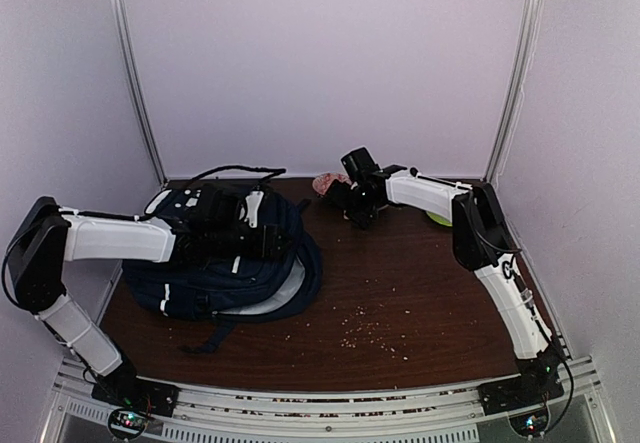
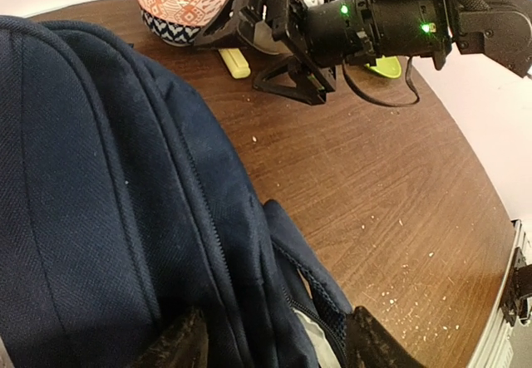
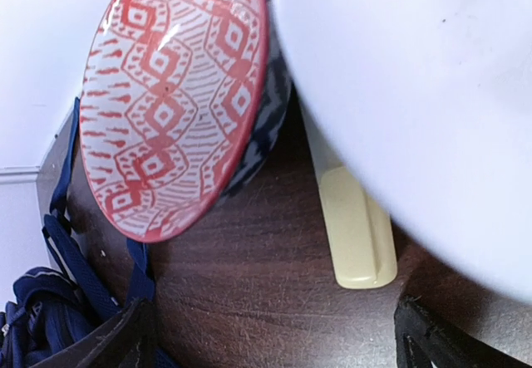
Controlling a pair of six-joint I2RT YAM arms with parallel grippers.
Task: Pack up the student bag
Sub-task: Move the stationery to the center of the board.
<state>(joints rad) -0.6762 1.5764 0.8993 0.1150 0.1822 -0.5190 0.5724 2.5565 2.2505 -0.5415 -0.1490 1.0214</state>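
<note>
While the student bag (image 1: 225, 263) lies flat on the left half of the brown table (image 1: 420, 293), its navy fabric and zip lines fill most of the left wrist view. The left gripper (image 1: 243, 225) hangs directly over the bag with its 2 fingers (image 2: 179, 345) spread wide, the bag's edge showing between them and nothing pinched. Dark straps trail from the bag toward the near edge and the back wall.

Well apart from the bag, at the back middle of the table, the right gripper (image 1: 347, 201) is also spread wide and holds nothing. Just in front of it sit a red-patterned bowl (image 3: 174, 94) with a blue-patterned outside, a pale yellow stick (image 3: 357, 235) and a large white rounded item (image 3: 432, 94). A green object (image 1: 438, 218) lies under the right arm, and crumbs (image 1: 370, 333) dot the table near the front.
</note>
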